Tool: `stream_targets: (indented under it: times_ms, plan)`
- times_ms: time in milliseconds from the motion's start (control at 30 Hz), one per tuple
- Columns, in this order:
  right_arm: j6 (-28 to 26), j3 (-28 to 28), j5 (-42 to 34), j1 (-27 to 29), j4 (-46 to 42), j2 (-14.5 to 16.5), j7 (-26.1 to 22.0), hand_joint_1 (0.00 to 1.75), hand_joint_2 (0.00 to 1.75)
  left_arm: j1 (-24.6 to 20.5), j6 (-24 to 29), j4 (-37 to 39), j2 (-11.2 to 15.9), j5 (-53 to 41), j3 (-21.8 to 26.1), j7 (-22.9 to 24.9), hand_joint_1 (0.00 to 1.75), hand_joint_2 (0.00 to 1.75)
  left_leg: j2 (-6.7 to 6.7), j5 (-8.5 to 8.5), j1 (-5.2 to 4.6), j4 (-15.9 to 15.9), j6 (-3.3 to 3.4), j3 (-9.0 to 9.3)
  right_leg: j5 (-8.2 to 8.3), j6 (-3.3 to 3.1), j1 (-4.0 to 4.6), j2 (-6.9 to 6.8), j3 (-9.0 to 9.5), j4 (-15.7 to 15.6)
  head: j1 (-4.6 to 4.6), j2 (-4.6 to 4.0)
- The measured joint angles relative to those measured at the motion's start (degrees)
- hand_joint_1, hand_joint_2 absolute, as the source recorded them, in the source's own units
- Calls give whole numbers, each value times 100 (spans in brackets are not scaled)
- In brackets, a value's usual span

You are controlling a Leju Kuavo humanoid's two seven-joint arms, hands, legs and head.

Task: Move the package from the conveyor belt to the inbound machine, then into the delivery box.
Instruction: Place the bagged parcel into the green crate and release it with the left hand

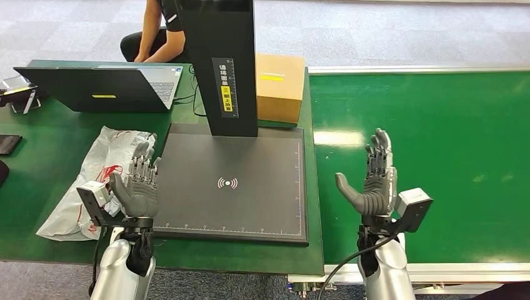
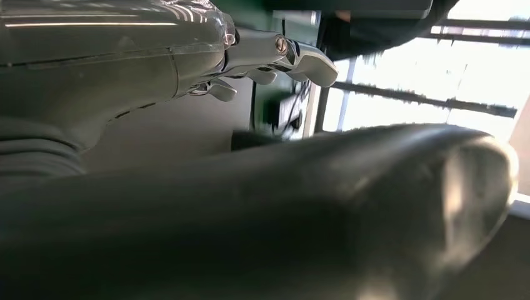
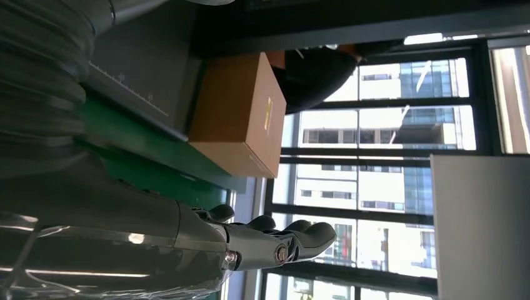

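Both hands raised and empty in front of the inbound machine; package lying off to the left

The left hand [image 1: 139,187] and right hand [image 1: 374,183] stand nearest the head camera, palms facing inward, fingers extended and apart, holding nothing; the left hand hovers at the left edge of the inbound machine's scan plate [image 1: 250,200], the right hand over the green conveyor belt [image 1: 437,144]; the package [image 1: 94,181], a white plastic mailer bag with red print, lies on the green table [image 1: 37,162] just left of the plate, partly behind the left hand; judged from this layout, the package is off the belt but not on the plate, so scanning and transfer to the cardboard delivery box [image 1: 280,87] behind the machine's column [image 1: 225,62] appear outstanding; a laptop [image 1: 100,87] and a seated person [image 1: 156,31] occupy the far side
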Motion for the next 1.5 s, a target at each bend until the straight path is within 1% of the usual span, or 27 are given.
stream_targets:
  times_ms: [33, 100, 167, 333, 733, 1100, 1500]
  plan:
    - [38, 84, 55, -40, 76, 1, 33, 0, 175, 1, -171, 21, 2, 89, -38, 19, 0, 175, 0, 0, 0, 0, 0, 0, 0, 0, 0, 0, 0, 0, 0, 0]
    - [94, 241, 149, -108, 218, 2, 72, 0, 175, 2, -556, 69, 10, 304, -104, 38, 0, 175, 0, 0, 0, 0, -1, 0, -1, -1, 0, 0, -1, 1, -1, 0]
    - [137, 356, 196, -148, 326, 2, 93, 0, 175, 1, -817, 120, 20, 463, -137, 38, 0, 175, 0, 0, 0, -1, -1, -1, -1, -2, 0, 0, -2, 1, -1, 0]
    - [239, 521, 269, -192, 492, 2, 154, 0, 175, 1, -1066, 228, 47, 591, -172, 25, 0, 175, 0, 0, 0, -1, -1, -2, -2, -2, -1, 0, -2, 1, 0, 0]
    - [355, 601, 328, -287, 718, 4, 197, 0, 175, -1, -1060, 326, 84, 450, -239, 101, 0, 175, -1, 0, 0, -1, -1, -1, -2, -2, 0, -1, -2, 1, -1, 0]
    - [379, 469, 89, -293, 768, 60, 274, 0, 175, -6, -974, 356, 84, 332, -245, 126, 0, 175, 0, 0, 0, -1, -1, -1, -1, -2, -1, -1, -2, 1, 0, 0]
    - [697, 460, 234, -345, 852, 83, 267, 0, 175, -54, -1170, 385, 84, 325, -249, 68, 0, 175, 0, 0, 0, -1, -1, -1, -2, -2, -1, 0, -2, 1, 0, 0]
